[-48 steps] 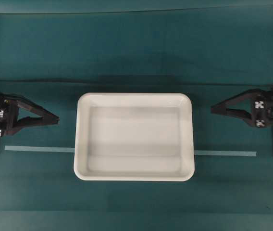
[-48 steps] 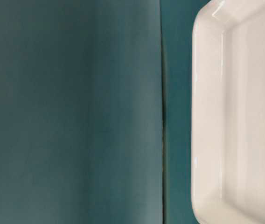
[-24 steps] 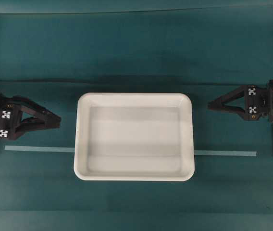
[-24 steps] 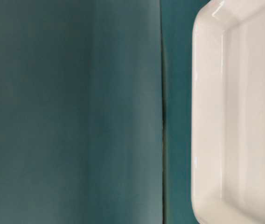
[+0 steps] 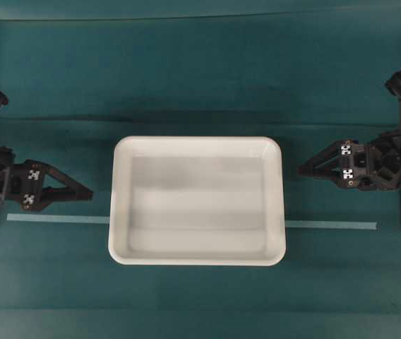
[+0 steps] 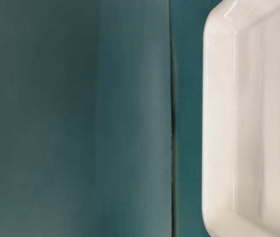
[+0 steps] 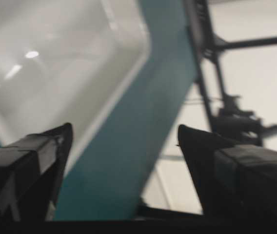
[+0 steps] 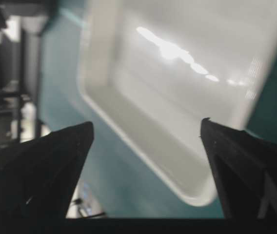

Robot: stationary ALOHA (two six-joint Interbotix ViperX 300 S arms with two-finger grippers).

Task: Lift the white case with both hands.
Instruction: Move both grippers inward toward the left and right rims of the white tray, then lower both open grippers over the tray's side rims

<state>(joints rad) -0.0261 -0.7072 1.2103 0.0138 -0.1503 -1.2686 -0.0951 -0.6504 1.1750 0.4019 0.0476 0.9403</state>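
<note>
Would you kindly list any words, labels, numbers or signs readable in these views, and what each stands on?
None: no readable text anywhere.
Large shallow white plastic tray: blank.
Black left gripper and black right gripper: small white square checker markers, patterns only, no letters or digits.

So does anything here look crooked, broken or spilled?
Nothing stands out. The white case sits flat and square on the teal table cover, empty and unmarked. The left tool and right tool wait open on either side, clear of its rim.
</note>
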